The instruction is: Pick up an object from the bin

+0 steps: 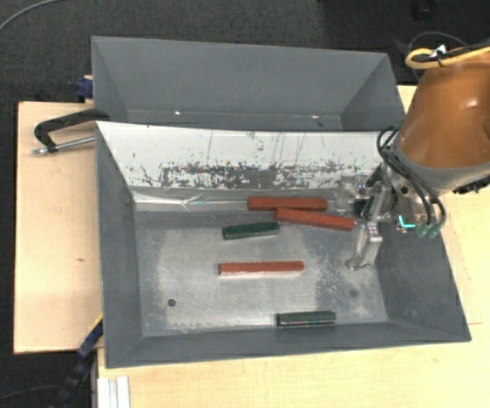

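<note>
My gripper (364, 253) hangs low at the right side of the bin, its pale fingers pointing down with nothing seen between them. Just to its left, near the back wall, lie two red-brown bars: one (287, 202) along the wall and a second (315, 220) slanting toward the gripper, its right end close to the fingers. A dark green bar (250, 229) lies left of those.
A third red-brown bar (261, 268) lies flat in the middle of the floor. Another dark green bar (305, 319) rests by the front wall. The arm with its orange cover stands over the bin's right rim.
</note>
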You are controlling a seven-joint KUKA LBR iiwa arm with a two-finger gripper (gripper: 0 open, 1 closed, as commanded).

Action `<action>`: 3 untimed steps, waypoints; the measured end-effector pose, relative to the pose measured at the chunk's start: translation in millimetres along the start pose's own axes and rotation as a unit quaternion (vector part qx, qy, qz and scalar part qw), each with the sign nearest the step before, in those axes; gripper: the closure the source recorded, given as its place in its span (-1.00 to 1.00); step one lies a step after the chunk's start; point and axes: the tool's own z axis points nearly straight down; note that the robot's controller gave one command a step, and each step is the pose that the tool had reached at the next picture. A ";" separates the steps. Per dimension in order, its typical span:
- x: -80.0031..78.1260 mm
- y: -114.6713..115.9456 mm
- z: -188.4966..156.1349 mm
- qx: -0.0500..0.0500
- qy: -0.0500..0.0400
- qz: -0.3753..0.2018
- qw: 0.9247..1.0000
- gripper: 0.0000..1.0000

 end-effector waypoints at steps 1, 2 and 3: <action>-18.1 52.8 149.3 0.000 -0.006 -0.101 0.995 -1.00; -17.6 51.9 147.5 0.001 -0.005 -0.101 0.995 1.00; -37.3 123.1 -2.8 0.001 -0.008 -0.198 0.980 1.00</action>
